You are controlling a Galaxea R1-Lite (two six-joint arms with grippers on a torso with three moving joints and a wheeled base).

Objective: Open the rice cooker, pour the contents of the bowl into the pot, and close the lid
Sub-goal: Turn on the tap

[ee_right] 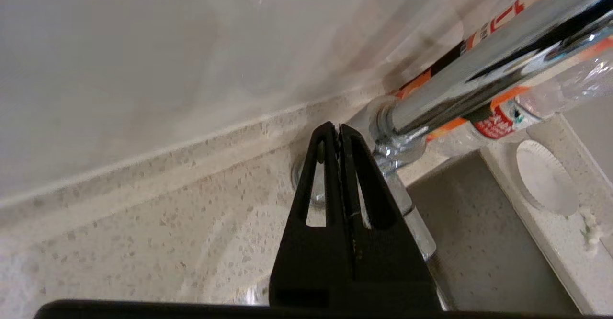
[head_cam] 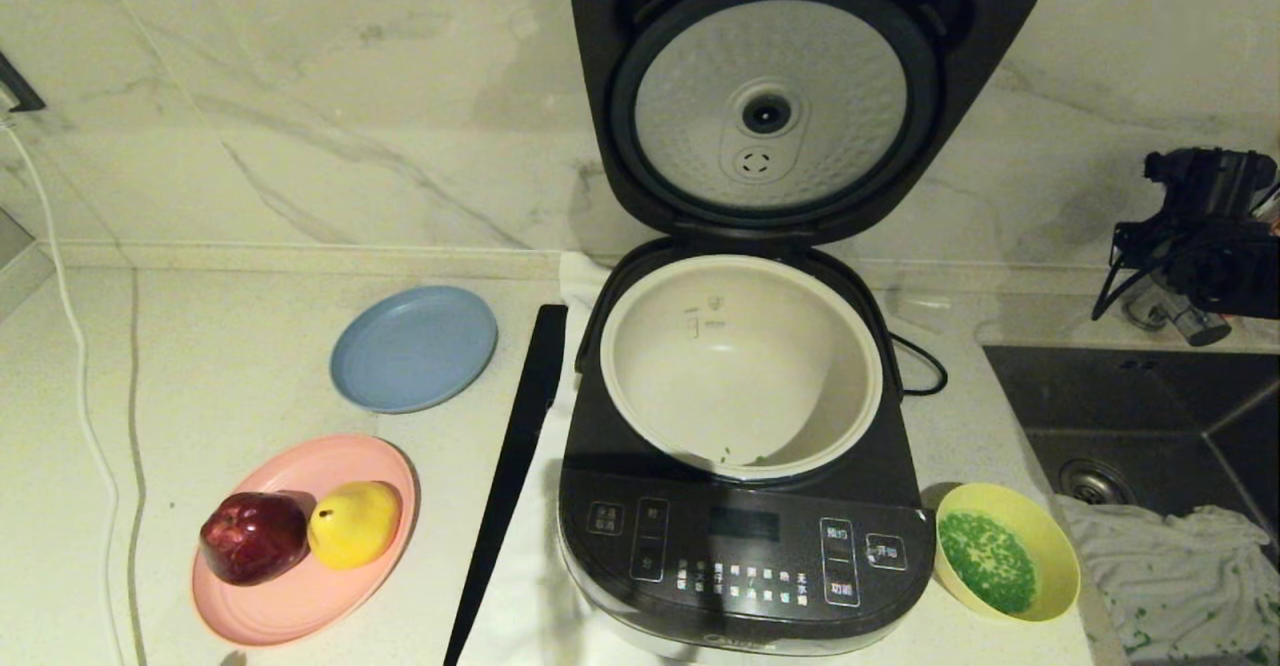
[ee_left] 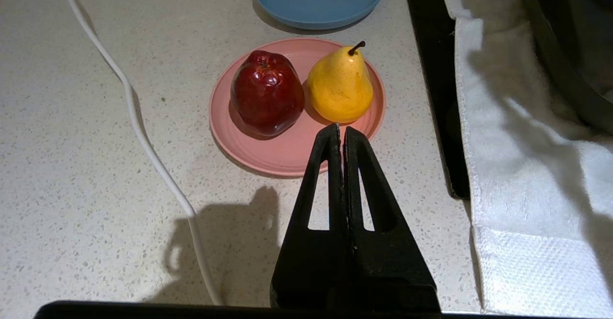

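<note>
The small round pale-yellow plastic bowl [head_cam: 1007,548] sits on the speckled stone surface [head_cam: 230,366] just beside the front right corner of the large dark grey-black rice cooker [head_cam: 745,546]; it looks light and stiff, with a smooth wall that may slip, so the near rim seems the best place to pinch, one finger inside and one outside, clear of the filling; its load of tiny bright green bits [head_cam: 988,548] is loose and will likely shift and spill at any early tilt, so it wants carrying level. The dark hinged lid [head_cam: 800,96] stands upright and open, its dimpled silver disc facing forward; the round cream-white inner pot [head_cam: 741,361] is nearly bare, with a few green specks at its near wall. The right tool [ee_right: 339,126] has its fingers pressed together on nothing and hangs near a chrome tap [ee_right: 479,79] by the sink, well apart from the bowl; the left tool [ee_left: 341,128] is likewise pressed together and holds nothing, parked above the surface near a pink plate [ee_left: 287,156] carrying a red apple [ee_left: 266,91] and a yellow pear [ee_left: 340,84].
</note>
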